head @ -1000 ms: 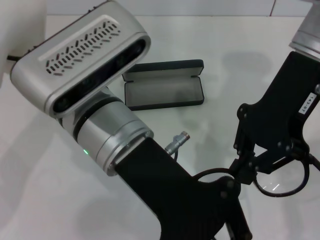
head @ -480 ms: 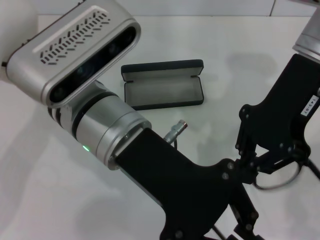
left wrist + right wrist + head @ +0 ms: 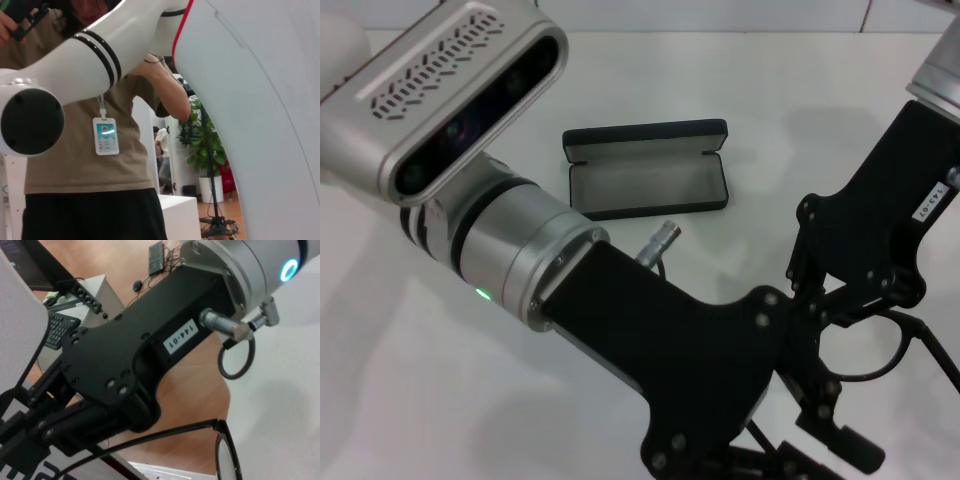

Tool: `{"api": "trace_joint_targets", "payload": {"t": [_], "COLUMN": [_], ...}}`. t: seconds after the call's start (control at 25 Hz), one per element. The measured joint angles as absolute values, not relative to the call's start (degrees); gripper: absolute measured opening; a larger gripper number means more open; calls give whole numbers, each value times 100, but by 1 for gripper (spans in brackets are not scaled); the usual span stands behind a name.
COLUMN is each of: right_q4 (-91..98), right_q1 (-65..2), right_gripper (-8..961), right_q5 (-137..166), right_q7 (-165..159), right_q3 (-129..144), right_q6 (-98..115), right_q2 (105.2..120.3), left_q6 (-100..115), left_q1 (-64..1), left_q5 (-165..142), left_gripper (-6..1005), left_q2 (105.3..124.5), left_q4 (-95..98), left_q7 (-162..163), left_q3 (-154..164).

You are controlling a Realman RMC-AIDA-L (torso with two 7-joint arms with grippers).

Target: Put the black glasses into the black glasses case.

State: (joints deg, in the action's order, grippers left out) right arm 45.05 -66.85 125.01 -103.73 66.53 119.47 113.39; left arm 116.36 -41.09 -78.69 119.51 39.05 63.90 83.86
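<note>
Right hand [image 3: 825, 310] hangs high over the table [image 3: 770, 90], well on the near side of the black glasses case [image 3: 648, 170] and off to its right, pinching the black glasses [image 3: 880, 345] by the frame. From where I stand, only part of a rim and a thin temple curve show past the fingers in the head view; the right wrist view shows a lens edge and a long black arm running under the other arm's black bracket, so the specs are up off the table, held between the two arms. Left hand [image 3: 810, 420] sits just above the right one, practically touching it, much nearer the camera than the case; can't tell whether its fingers are spread or closed, too much bracket in the way, and the left wrist view only shows the room. Case lies open, lid up at the back, grey lining bare, nothing in it yet. Looks like a handover or a re-grip btw the two hands, i.e. the carry to the case hasn't started. To do it well: keep the pinch on the bridge or frame, not a lens; don't let one hand release before the other has a firm hold; keep temples clear of the bracket and cable. Then line the frame lengthwise w/ the tray and lower in flat so the temples don't snag on the rim.
</note>
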Motion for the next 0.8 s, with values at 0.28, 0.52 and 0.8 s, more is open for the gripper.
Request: {"api": "trace_joint_targets", "payload": {"t": [0.28, 0.52, 0.8], "right_q4": [4684, 5375, 6274], "right_q1": [-6419, -5791, -4249], "right_gripper": [48, 48, 49], "right_q5": [12507, 12492, 11095], "right_q7": [-10401, -10414, -9759], "right_q3": [6567, 5736, 4834], "right_q6": [11773, 11692, 11067], "right_q2": [11256, 11247, 11567], "left_q6": [11637, 11634, 11629], "left_q1": [-3895, -3573, -3332], "left_q5": [-7864, -7815, -7182], "left_gripper": [134, 131, 127], "left_q2": [11953, 11952, 11910], "left_q4": [3908, 3833, 3300], "left_q7": [6390, 6451, 6443], "left_q3": [7860, 6846, 5698]}}
